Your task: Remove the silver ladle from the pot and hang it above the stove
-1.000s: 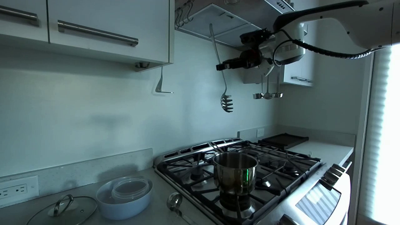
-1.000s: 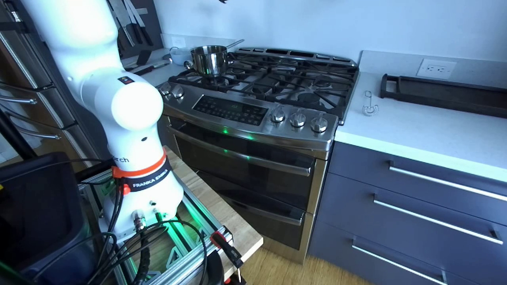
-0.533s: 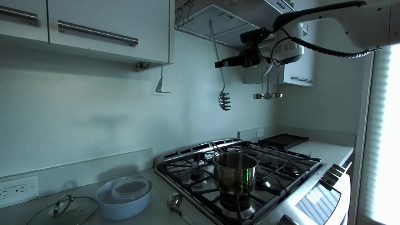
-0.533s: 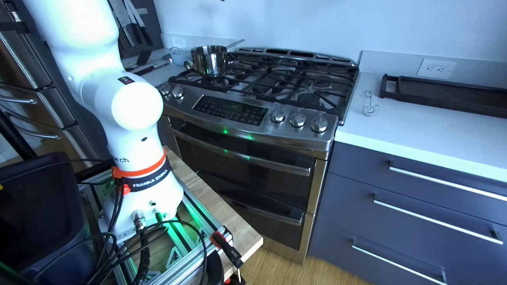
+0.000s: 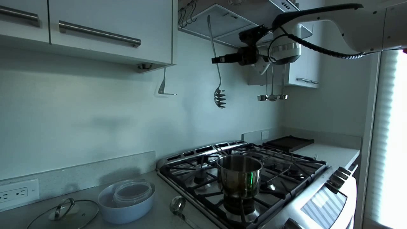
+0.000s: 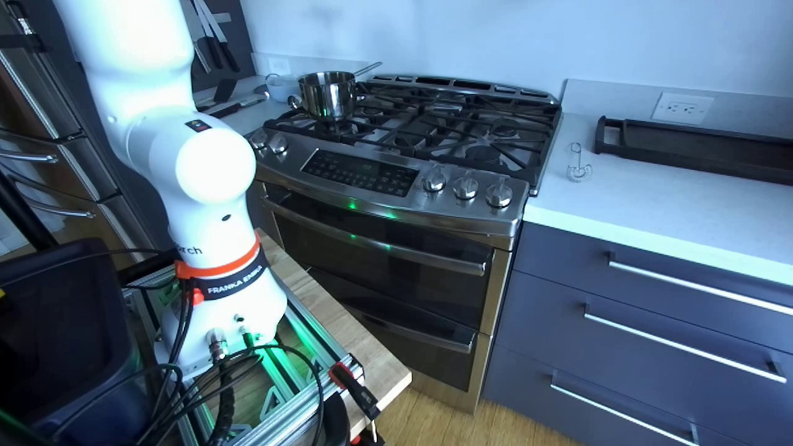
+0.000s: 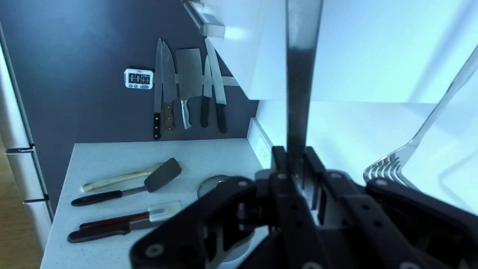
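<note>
My gripper (image 5: pixel 216 59) is shut on the long thin handle of a silver utensil (image 5: pixel 219 76) with a toothed head. It hangs head down, high above the stove (image 5: pixel 294 198), its handle end rising toward the range hood's underside. In the wrist view the fingertips (image 7: pixel 295 157) close round the handle (image 7: pixel 302 56). A silver ladle with a round bowl (image 5: pixel 177 205) lies on the counter left of the stove, its handle cut off by the frame. The shiny steel pot (image 5: pixel 239 181) stands on a front burner, also seen in an exterior view (image 6: pixel 331 99). Its floor is hidden.
Several S-hooks (image 5: pixel 191 16) hang at the range hood's (image 5: pixel 229 24) left edge, beside the wall cabinet (image 5: pixel 111 28). A slotted turner (image 5: pixel 162 87) hangs under that cabinet, also in the wrist view (image 7: pixel 405 151). A white bowl (image 5: pixel 127 211) and glass lid (image 5: pixel 79 213) are on the counter.
My gripper and the toothed utensil have moved left and slightly up in an exterior view, toward the S-hooks. The grip is unchanged. The pot has not moved.
</note>
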`<state>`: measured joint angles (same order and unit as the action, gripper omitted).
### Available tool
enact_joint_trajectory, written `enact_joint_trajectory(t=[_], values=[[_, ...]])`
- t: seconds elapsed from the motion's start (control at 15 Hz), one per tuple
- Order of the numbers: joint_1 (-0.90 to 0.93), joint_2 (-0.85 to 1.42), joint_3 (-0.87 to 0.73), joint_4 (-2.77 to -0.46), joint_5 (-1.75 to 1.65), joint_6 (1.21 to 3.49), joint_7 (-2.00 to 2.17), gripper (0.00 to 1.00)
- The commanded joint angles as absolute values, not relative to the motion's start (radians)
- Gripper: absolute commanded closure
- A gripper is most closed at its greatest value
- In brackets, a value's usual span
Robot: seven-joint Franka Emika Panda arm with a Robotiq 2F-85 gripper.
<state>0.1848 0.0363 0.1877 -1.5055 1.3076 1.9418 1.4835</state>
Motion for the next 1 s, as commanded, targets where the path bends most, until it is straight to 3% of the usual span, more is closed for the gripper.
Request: enact_joint_trajectory(t=[0.0,0.93], values=[[0.203,0.098,0.198,-1.414,1.302,1.988,1.547,0.97],[0.255,0.227,0.211,-1.236,1.270,2.031,1.637,0.97]])
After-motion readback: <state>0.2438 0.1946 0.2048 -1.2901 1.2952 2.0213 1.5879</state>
